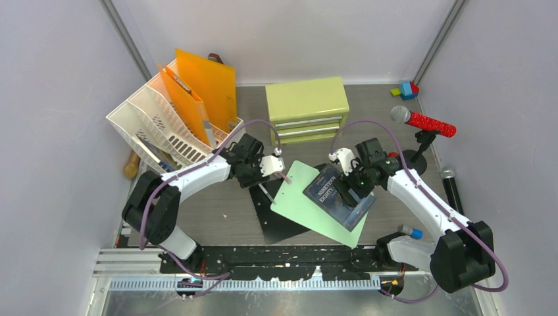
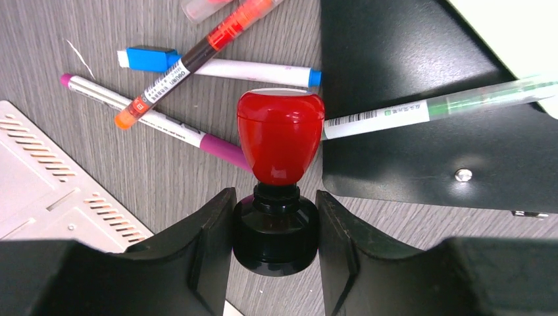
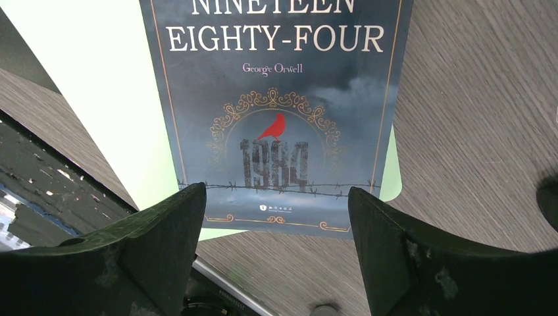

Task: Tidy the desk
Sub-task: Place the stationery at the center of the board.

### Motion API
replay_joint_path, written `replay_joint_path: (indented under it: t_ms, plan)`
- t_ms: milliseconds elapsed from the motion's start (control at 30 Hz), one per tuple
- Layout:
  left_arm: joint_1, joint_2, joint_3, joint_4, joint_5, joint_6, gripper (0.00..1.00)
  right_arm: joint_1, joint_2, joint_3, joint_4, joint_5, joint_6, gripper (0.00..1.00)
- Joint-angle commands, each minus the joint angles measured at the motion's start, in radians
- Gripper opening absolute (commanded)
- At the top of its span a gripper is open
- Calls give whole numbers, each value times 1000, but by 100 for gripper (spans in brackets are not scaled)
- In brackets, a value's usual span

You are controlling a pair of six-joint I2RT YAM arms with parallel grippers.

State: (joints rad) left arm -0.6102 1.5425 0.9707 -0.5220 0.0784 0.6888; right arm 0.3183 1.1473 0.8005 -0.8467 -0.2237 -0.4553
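From above, the dark grey-brown wood-grain desk spreads under both arms. At its middle a dark blue paperback book lies on a pale green sheet that overlaps a flat black clipboard. Left wrist now: the left gripper is opening around the black base of a red-domed round stamp, above a scatter of coloured marker pens on the wood. Right wrist: the right gripper hangs over that book, titled Nineteen Eighty-Four, fingers spread wide and holding nothing.
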Motion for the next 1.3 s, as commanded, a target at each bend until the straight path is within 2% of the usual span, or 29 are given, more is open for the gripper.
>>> replay_joint_path:
  t_ms: [0, 400, 600, 667, 800, 867, 1067, 1267]
  plan:
    - [1, 18, -12, 33, -64, -8, 46, -3, -19, 16, 8, -18, -14, 85]
    - [20, 102, -9, 109, -162, -29, 54, -4, -18, 3, 11, -19, -19, 85]
    - [20, 97, 0, 114, -143, -51, 65, -4, -10, 26, -8, -6, -26, 86]
    - [20, 75, 8, 103, -123, -64, 72, -3, -1, 36, -22, 7, -35, 86]
    - [18, 13, 51, 40, -41, -116, 84, -4, 10, 42, -26, 41, -46, 87]
    - [13, -14, 88, 7, 8, -156, 94, -4, 18, 42, -27, 51, -51, 88]
    - [-13, -24, 194, -65, 267, -300, 95, -4, 18, 4, -32, 128, -111, 88]
    - [-46, 135, 357, -69, 499, -523, 94, -4, -67, -39, -105, 172, -212, 88]
